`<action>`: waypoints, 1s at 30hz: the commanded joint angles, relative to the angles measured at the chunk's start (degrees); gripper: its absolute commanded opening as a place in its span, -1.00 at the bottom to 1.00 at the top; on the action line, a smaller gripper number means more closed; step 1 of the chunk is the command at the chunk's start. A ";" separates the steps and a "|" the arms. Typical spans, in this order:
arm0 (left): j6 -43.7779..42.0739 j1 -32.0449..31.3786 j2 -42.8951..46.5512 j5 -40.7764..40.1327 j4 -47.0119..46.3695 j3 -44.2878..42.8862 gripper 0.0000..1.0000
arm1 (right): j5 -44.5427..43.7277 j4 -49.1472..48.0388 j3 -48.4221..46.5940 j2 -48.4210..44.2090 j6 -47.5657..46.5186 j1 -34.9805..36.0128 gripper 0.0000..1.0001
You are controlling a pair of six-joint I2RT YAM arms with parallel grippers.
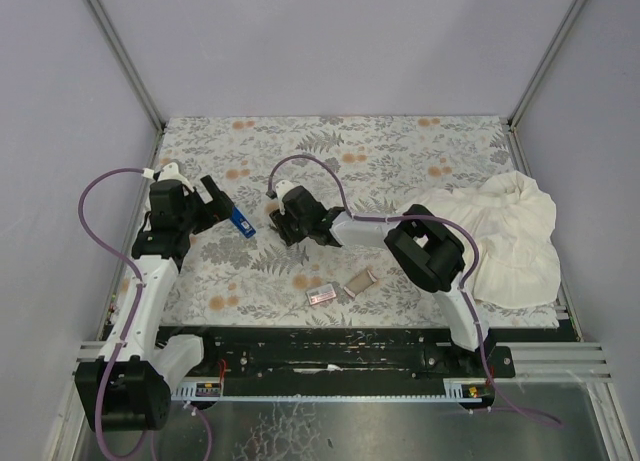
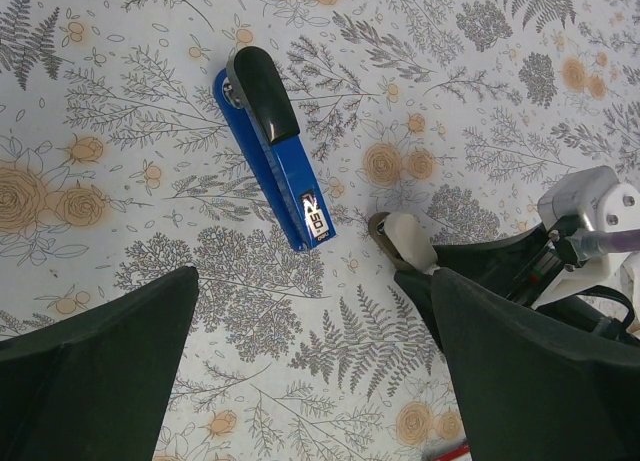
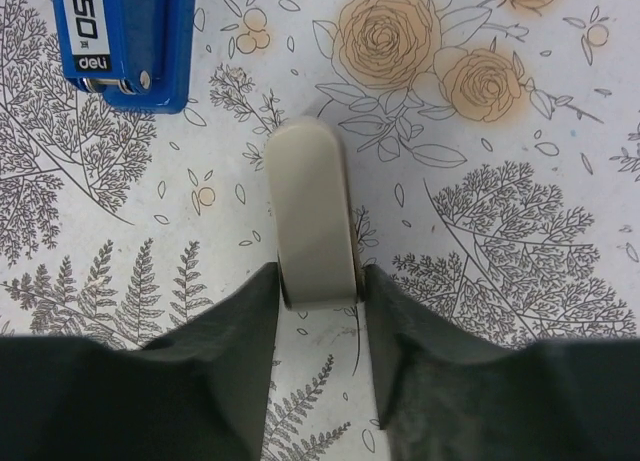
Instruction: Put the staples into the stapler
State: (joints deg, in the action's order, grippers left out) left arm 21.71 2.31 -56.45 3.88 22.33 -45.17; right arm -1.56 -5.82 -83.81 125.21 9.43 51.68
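Spread wide and empty, the left gripper (image 2: 315, 316) hovers over the floral table cover (image 1: 400, 151), its dark fingers (image 2: 100, 371) far apart with nothing between them. Just beyond their tips lies the stapler (image 2: 275, 146), flat on the cover on the left side of the table and, as far as I can judge, shut.

Just right of it sits the right gripper (image 1: 285, 216). Its wrist view shows a pale block between two dark fingers, near the stapler's blue end but not touching it. Its jaws are parted, and it carries nothing.

Further out, nearer the arm bases and well apart from the stapler, the staple box (image 1: 321, 295) and the cardboard tray (image 1: 360, 281) lie side by side, with neither gripper near them. A white cloth (image 1: 510, 236) is heaped at the right edge.

No loading looks done. Opening the stapler, fetching staples, seating them and closing it all appear to remain.
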 commanded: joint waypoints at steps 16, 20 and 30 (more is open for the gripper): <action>18.02 0.45 -5.69 9.10 -25.06 5.83 1.00 | 3.23 3.87 22.66 -31.71 6.35 -17.27 0.67; 21.82 0.84 -12.18 7.71 -35.69 8.13 1.00 | 6.68 3.77 35.58 -43.89 7.44 -31.47 0.68; 10.93 7.03 -7.23 -19.82 -49.88 22.11 0.99 | -1.39 -12.36 57.71 -68.79 5.86 -51.97 0.72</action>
State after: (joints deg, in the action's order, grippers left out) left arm 40.05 8.73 -68.27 0.08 -14.81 -28.03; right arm 2.28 -5.54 -32.42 63.29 15.59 0.14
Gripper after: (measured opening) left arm 0.997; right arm 0.856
